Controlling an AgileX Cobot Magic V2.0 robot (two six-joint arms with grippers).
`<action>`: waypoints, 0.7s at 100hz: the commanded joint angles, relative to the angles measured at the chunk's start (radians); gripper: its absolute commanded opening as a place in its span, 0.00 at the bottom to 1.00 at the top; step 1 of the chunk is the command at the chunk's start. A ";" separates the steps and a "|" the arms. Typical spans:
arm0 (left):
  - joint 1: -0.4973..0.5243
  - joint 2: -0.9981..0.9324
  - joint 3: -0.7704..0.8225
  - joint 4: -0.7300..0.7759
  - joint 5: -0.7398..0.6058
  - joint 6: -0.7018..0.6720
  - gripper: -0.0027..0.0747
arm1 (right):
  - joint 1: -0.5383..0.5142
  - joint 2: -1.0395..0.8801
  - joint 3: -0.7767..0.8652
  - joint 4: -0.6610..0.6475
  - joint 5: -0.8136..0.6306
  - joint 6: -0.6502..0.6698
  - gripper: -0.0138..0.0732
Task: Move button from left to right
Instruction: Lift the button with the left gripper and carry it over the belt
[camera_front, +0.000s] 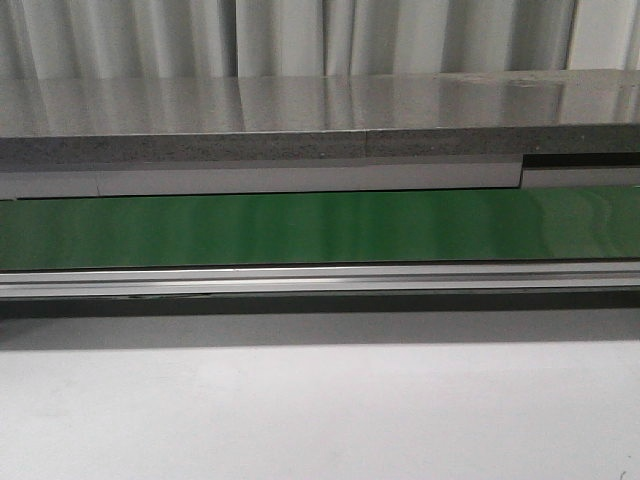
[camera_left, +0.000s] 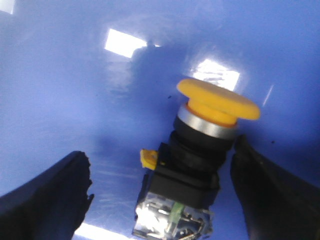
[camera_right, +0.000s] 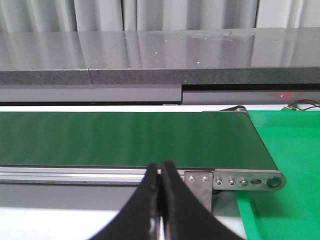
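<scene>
Left gripper (camera_left: 160, 200) is straddling the button (camera_left: 192, 160) on a blue surface (camera_left: 75, 90), jaws spread for the grab, one finger (camera_left: 270, 195) touching at 3 o'clock; right gripper (camera_right: 161, 200) is idling, pinched empty, facing the green belt (camera_right: 125, 137).

The button (camera_left: 200, 150) sits right of centre in the frame, tilted, its yellow-orange cap (camera_left: 218, 99) toward the upper right and its black body toward the lower centre. It rests on a glossy blue surface (camera_left: 60, 90). The left gripper (camera_left: 165, 200) is spread, fingers (camera_left: 47, 200) at lower left and lower right; the right-hand one is just beside the button.
</scene>
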 joint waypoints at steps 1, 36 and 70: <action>0.003 -0.037 -0.027 0.005 -0.024 0.002 0.74 | -0.007 -0.021 -0.015 -0.008 -0.081 0.000 0.08; 0.003 -0.033 -0.027 0.008 -0.026 0.002 0.27 | -0.007 -0.021 -0.015 -0.008 -0.081 0.000 0.08; 0.001 -0.118 -0.144 -0.070 0.088 0.002 0.11 | -0.007 -0.021 -0.015 -0.008 -0.081 0.000 0.08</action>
